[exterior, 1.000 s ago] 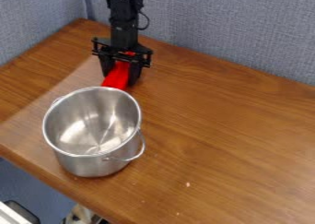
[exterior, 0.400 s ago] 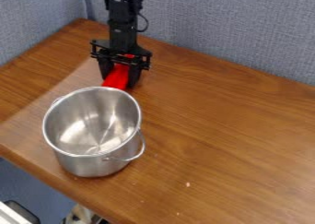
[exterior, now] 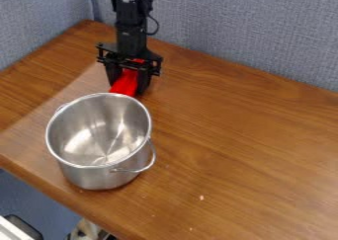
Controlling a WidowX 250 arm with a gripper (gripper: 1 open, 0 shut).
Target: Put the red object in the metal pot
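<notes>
Only the arm has shifted slightly since the earlier frames: the bar and the pot both sit exactly where they were a second ago. The black gripper (exterior: pixel 130 65) points straight down at the far left part of the brown wooden table (exterior: pixel 244 125), its fingers drawn in and clamped on the upper end of the bright red, smooth rectangular bar (exterior: pixel 126 83). That red bar lies on the tabletop directly under the fingers, its far end hidden between them and its near end sticking out toward the camera, reaching almost to the pot's back rim. The shiny round stainless-steel pot (exterior: pixel 101 140) stands upright just in front of the bar, nearer the table's front edge, its interior holding nothing but reflections. A grey-blue fabric wall (exterior: pixel 251 27) rises behind the table.
</notes>
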